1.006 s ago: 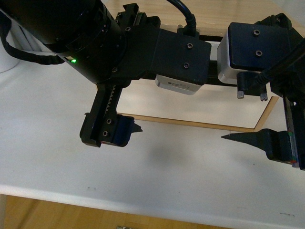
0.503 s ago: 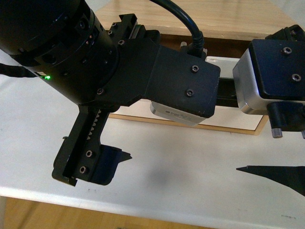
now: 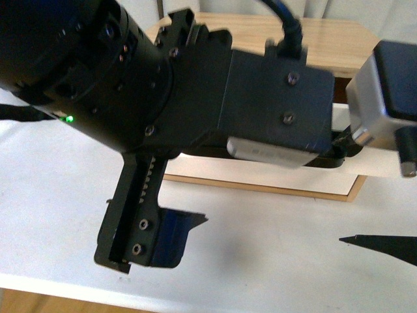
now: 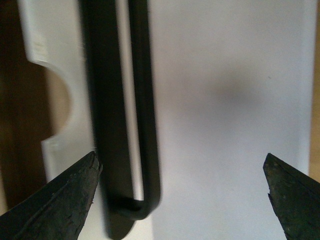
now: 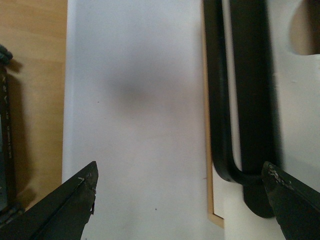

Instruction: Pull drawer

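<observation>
Drawer (image 4: 52, 30) handle (image 4: 145, 100) ungrasped, just inside one fingertip of wide-open left pincer (image 4: 181, 167) and right pincer (image 5: 179, 172); pulling apparently done.

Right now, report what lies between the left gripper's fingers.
Left wrist view: the drawer's black handle end beside one finger, then bare white surface.

Our left hand (image 4: 180, 165) has drawn back toward the worktop's (image 3: 273, 261) near edge, looming larger; our right hand (image 5: 180, 170) has slid rightward, mostly leaving front view.
</observation>
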Action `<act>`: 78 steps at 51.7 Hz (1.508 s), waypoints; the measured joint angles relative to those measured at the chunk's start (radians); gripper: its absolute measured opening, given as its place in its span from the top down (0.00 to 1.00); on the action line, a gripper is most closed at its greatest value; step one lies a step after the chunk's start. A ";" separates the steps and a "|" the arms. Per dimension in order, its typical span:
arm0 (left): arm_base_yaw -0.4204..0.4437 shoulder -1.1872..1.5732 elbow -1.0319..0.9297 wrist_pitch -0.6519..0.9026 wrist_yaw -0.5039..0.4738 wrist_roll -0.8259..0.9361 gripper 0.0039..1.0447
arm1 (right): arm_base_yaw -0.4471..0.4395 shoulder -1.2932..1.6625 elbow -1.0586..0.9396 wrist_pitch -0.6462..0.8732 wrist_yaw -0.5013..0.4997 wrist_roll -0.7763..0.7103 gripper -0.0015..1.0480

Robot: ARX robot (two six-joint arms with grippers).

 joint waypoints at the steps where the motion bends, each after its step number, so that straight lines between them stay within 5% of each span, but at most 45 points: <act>1: -0.001 -0.014 -0.003 0.013 -0.002 -0.008 0.05 | -0.002 -0.008 -0.002 0.003 -0.003 0.005 0.09; 18: -0.008 -0.247 -0.126 0.232 -0.077 -0.173 0.05 | -0.079 -0.270 -0.108 0.192 -0.101 0.224 0.09; 29: 0.034 -0.567 -0.363 0.382 -0.187 -0.449 0.05 | -0.198 -0.579 -0.279 0.302 -0.154 0.438 0.09; 37: 0.053 -0.821 -0.560 0.417 -0.311 -0.642 0.05 | -0.354 -0.813 -0.413 0.355 -0.208 0.597 0.09; 47: 0.100 -1.174 -0.765 0.391 -0.589 -0.933 0.05 | -0.681 -0.974 -0.520 0.456 -0.311 0.858 0.09; 57: 0.108 -1.250 -0.797 0.385 -0.610 -1.024 0.05 | -0.700 -0.977 -0.524 0.456 -0.320 0.908 0.09; 60: 0.106 -1.255 -0.797 0.378 -0.606 -1.038 0.06 | -0.666 -1.001 -0.524 0.408 -0.181 0.969 0.14; 66: 0.163 -1.347 -0.827 0.269 -0.509 -1.198 0.28 | -0.536 -1.076 -0.574 0.365 0.161 1.120 0.36; 78: 0.319 -1.422 -0.889 0.261 -0.362 -1.275 0.67 | -0.435 -1.234 -0.642 0.274 0.286 1.175 0.73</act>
